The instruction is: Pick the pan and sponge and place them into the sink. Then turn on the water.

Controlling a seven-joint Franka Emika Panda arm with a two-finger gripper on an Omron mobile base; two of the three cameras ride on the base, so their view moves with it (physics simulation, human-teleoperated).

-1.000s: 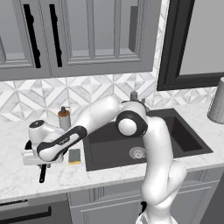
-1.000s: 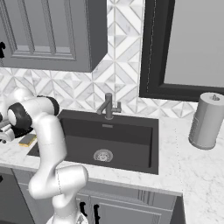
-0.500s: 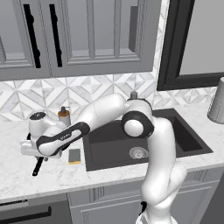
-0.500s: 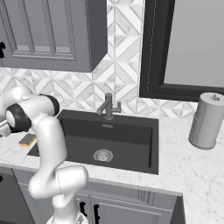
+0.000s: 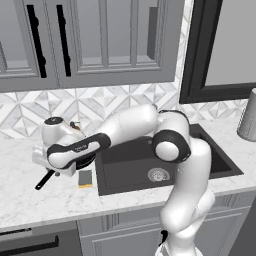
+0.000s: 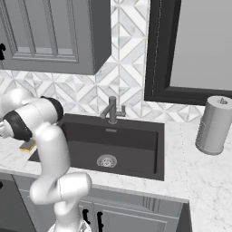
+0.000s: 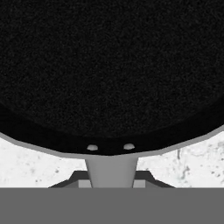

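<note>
On the worktop, at 9 o'clock of the sink (image 5: 220, 160): gripper (image 7: 112, 183) clamped on the pan (image 7: 109, 70) handle.
The long handle gives leverage; the pan may tilt, slip, or knock the sponge (image 5: 85, 178) beside it.

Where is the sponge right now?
In the left base view the sponge lies on the counter, just left of the sink, below the arm.

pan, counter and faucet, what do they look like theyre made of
Pan: looks like dark metal with a matte, finely speckled non-stick coating; two rivets sit where the grey handle joins. Counter: white stone, probably marble, with faint grey veins. Faucet: grey metal, brushed rather than mirror-bright. It's all rendered, so these are guesses from surface look.
</note>
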